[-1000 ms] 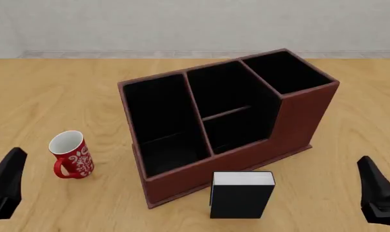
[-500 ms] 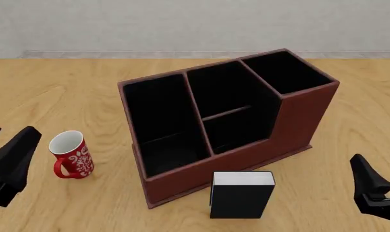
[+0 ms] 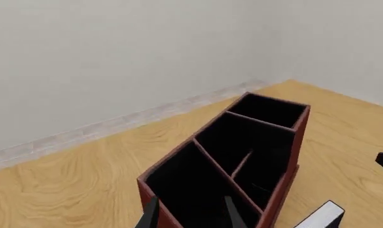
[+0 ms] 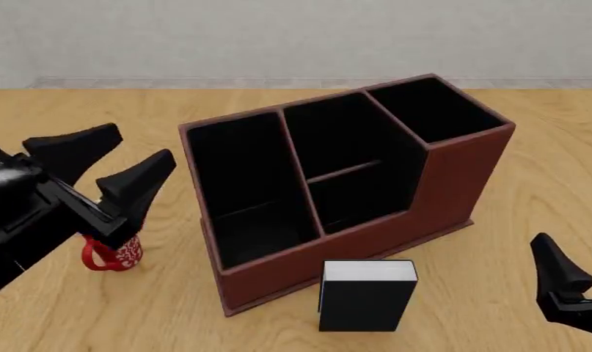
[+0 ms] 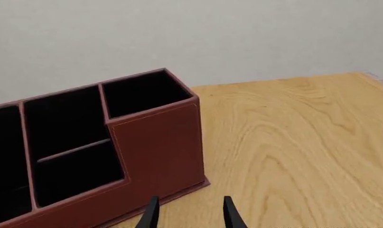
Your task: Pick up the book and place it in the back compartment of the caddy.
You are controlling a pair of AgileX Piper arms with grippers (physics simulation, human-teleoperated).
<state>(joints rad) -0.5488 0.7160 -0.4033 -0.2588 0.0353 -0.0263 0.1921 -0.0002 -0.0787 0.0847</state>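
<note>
I see the book (image 4: 367,295) standing just before the caddy (image 4: 452,183), rigid and smooth-covered I'd guess, so I'd pinch across its covers; left gripper (image 4: 105,167) and right gripper (image 4: 579,277) spread, empty.

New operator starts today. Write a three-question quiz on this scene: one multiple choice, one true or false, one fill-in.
1. Multiple choice: where does the book stand?
A. inside the caddy
B. on the table against the caddy's low near wall
C. in the left gripper

2. True or false: the left gripper is shut on the mug.

3. Fill in: the caddy holds ____ objects in the sections that show.

Key
1. B. It stands upright on the table, white page edges up.
2. False. Its fingers are spread and hold nothing; the mug is partly hidden behind it.
3. No. Every visible section is black and bare. The right gripper is also open, low at the frame's edge.
</note>
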